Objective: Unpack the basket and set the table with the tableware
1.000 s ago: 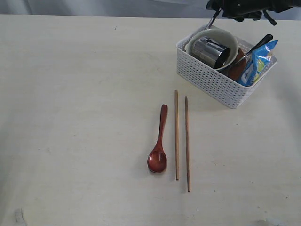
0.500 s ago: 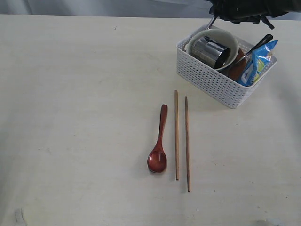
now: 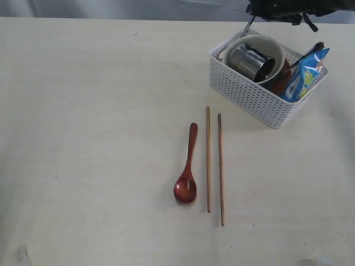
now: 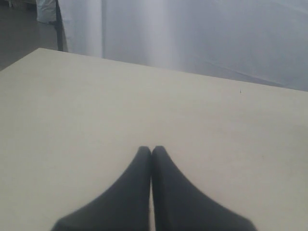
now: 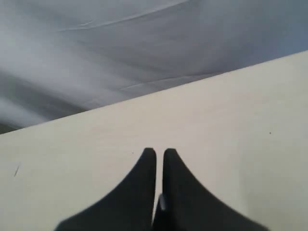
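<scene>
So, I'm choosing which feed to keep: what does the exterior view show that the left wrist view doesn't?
Exterior only: the basket with bowl, steel cup and blue packet, plus spoon and chopsticks lying outside it. Left wrist only: the left claw, tips pressed shut, holding nothing. Both: the pale table and grey backdrop.

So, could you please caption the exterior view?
Spoon and chopsticks laid on the table; cup and bowl in the basket.

Lighting evenly, bright and soft; throwing only faint shadows beside basket [image 3: 244, 88]; glinting on cup [image 3: 250, 59]; blurring near fingers [image 4: 130, 197] in both wrist views.
</scene>
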Controlling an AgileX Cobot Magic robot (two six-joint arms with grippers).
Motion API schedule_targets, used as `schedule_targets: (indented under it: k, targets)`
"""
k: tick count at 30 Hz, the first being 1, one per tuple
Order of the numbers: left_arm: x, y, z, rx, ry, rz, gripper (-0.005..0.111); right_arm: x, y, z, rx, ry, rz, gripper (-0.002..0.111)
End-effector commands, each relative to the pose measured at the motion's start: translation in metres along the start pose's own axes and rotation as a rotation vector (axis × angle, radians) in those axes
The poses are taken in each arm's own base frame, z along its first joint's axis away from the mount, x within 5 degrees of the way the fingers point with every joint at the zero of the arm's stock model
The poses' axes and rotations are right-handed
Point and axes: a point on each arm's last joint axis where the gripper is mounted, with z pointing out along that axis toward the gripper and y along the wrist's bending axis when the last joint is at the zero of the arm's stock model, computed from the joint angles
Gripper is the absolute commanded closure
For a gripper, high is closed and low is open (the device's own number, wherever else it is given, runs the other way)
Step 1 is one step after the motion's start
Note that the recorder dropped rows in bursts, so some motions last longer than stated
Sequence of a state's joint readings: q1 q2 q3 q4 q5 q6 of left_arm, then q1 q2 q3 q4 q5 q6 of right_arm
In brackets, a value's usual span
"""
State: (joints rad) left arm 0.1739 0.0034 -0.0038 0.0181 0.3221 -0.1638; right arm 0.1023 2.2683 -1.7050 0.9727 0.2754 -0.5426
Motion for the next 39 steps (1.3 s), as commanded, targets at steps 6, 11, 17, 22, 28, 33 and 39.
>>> schedule_targets:
  k: [6,11,17,22,28,33,39]
  targets:
    - [0.001,0.000,0.000,-0.004,-0.003,0.004,0.107,-0.047,0.034,-0.057,-0.056,-0.130,-0.098,0.109]
    - [0.001,0.000,0.000,-0.004,-0.003,0.004,0.107,-0.064,0.052,-0.088,-0.094,-0.180,-0.153,0.109]
    - [0.001,0.000,0.000,-0.004,-0.003,0.004,0.107,-0.083,0.080,-0.140,-0.175,-0.218,-0.287,0.109]
    - [0.001,0.000,0.000,-0.004,-0.003,0.004,0.107,-0.062,0.126,-0.170,-0.487,-0.080,-0.464,0.109]
    - [0.001,0.000,0.000,-0.004,-0.003,0.053,0.107,-0.023,0.141,-0.182,-0.899,0.102,-0.637,0.109]
    - [-0.008,-0.002,0.000,0.027,-0.096,-0.030,0.107,0.022,0.136,-0.168,-1.086,-0.002,-0.647,0.109]
    - [-0.025,-0.005,-0.004,0.091,-0.285,-0.277,0.107,0.061,0.149,-0.161,-1.164,-0.077,-0.702,0.109]
